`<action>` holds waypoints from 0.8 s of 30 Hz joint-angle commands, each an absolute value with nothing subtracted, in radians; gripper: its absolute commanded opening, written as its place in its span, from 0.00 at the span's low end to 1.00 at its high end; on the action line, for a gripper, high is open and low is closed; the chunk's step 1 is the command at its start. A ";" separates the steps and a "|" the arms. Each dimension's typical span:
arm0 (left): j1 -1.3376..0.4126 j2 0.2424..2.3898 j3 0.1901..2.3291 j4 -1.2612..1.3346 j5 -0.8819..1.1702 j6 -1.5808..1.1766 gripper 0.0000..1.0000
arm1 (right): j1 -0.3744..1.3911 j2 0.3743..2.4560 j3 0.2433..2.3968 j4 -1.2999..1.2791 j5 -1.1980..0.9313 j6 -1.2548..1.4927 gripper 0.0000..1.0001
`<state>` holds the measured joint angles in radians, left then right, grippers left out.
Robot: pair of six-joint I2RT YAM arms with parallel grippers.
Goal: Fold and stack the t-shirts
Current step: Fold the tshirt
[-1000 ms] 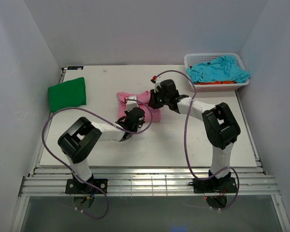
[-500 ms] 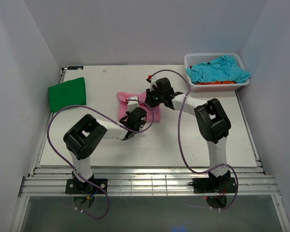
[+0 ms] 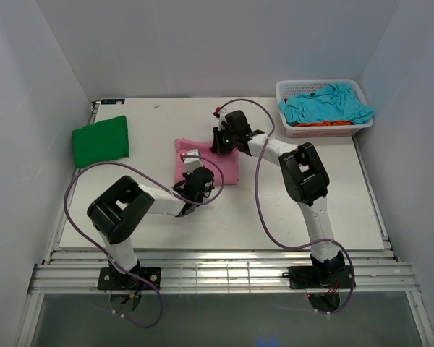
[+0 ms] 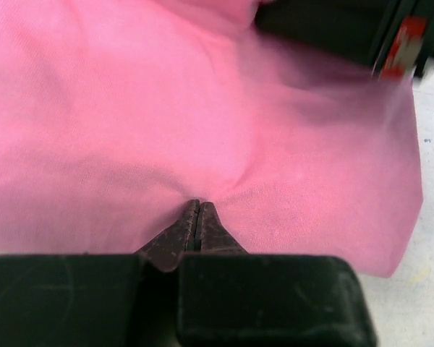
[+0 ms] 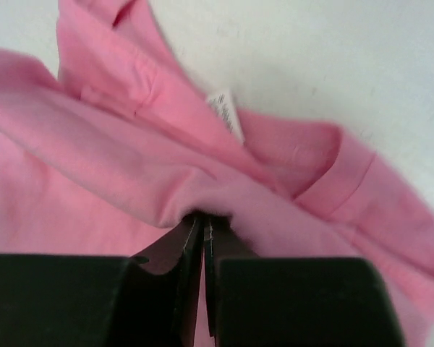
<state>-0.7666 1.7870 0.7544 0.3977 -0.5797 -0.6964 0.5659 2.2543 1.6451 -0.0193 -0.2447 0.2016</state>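
Four t-shirts show from above. One pink t-shirt [image 3: 228,170] lies partly folded at the middle of the table [image 3: 275,217], and one green t-shirt [image 3: 100,139] lies folded flat toward the far left. One turquoise t-shirt [image 3: 325,103] is heaped over one orange t-shirt [image 3: 329,123] in the single white mesh basket [image 3: 286,88] at the far right. Both grippers are on the pink one. The left gripper [image 4: 197,207], jaws pressed together, pinches cloth at its near side, and the right gripper [image 5: 204,219], likewise closed, nips a raised fold by the collar.
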 commanded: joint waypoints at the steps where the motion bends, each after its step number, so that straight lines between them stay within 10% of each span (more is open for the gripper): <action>1: -0.781 1.732 0.686 0.347 -0.584 -0.733 0.00 | 0.566 2.293 1.787 -0.057 -0.177 0.180 0.08; 11: -0.818 1.713 0.609 0.345 -0.564 -0.805 0.00 | 0.549 2.379 1.979 -0.108 -0.077 0.135 0.08; 24: -0.824 1.643 0.886 0.354 -0.652 -0.528 0.00 | 0.557 1.850 1.381 0.224 -0.153 0.138 0.08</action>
